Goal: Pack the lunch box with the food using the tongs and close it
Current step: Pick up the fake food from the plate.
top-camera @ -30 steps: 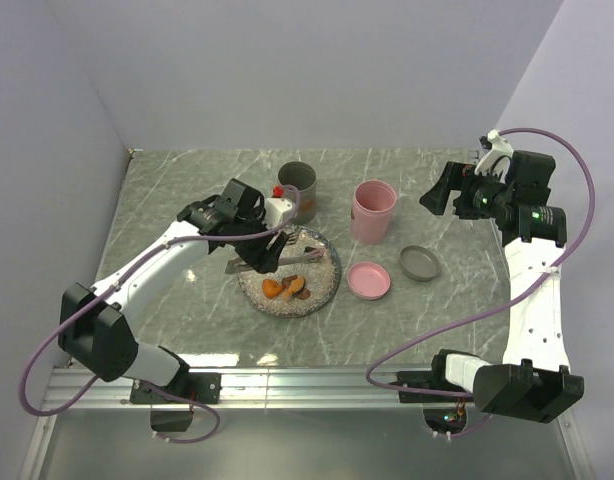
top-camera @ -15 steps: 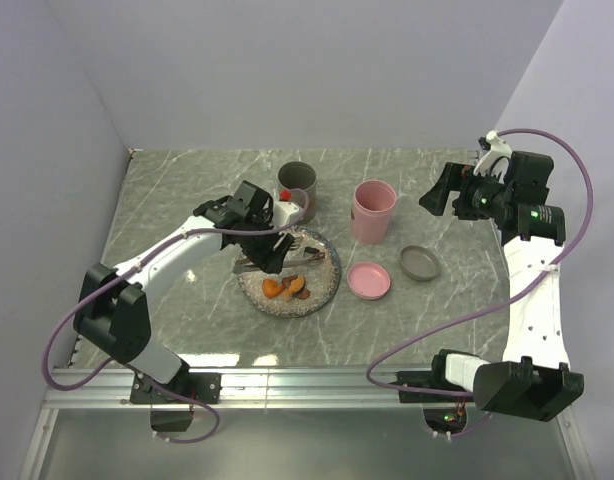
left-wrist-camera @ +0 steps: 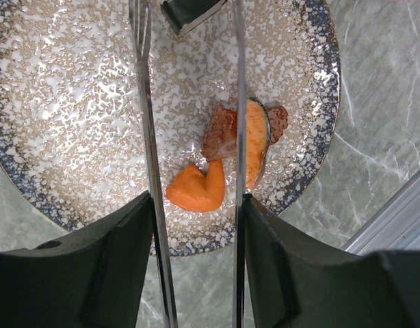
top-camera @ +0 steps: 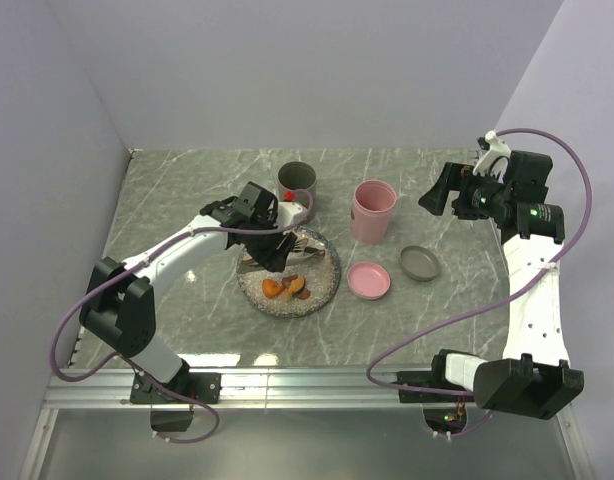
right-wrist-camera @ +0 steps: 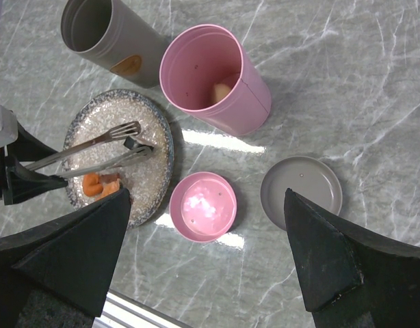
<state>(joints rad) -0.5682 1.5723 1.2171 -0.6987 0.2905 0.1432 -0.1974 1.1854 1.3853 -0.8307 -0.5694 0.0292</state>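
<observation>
Your left end effector (left-wrist-camera: 196, 200) is hanging right over the plate (left-wrist-camera: 59, 102), about half closed, and it's got the tongs (left-wrist-camera: 147, 123) in it, one finger (left-wrist-camera: 94, 266) pressed against the outside of each arm. The tongs run out across the plate with a gap between the arms, tips over the plate's far side. There's a small dark piece (right-wrist-camera: 131, 144) between those tips, and I can't tell if they touch it. The orange chunks (left-wrist-camera: 193, 193) sit on the near part of the plate close to the rim, bunched up against a reddish-brown bit (left-wrist-camera: 220, 130). One tong arm crosses over an orange slice, and I can't say whether there's contact there either.

Just behind the plate is the grey cup (top-camera: 297, 183), upright and open-topped. Right of the plate and a bit further back stands the pink cup (top-camera: 373, 210), also upright and open, with a beige ball (right-wrist-camera: 221, 91) down inside it. The pink lid (top-camera: 369, 280) lies flat on the counter (top-camera: 187, 180) just beside the plate's right edge, and the grey lid (top-camera: 420, 263) lies a little further right of that.

Your right end effector (top-camera: 439, 192) is well off to the plate's right, up in the air over the counter, fingers spread as wide as they go and gripping nothing.
</observation>
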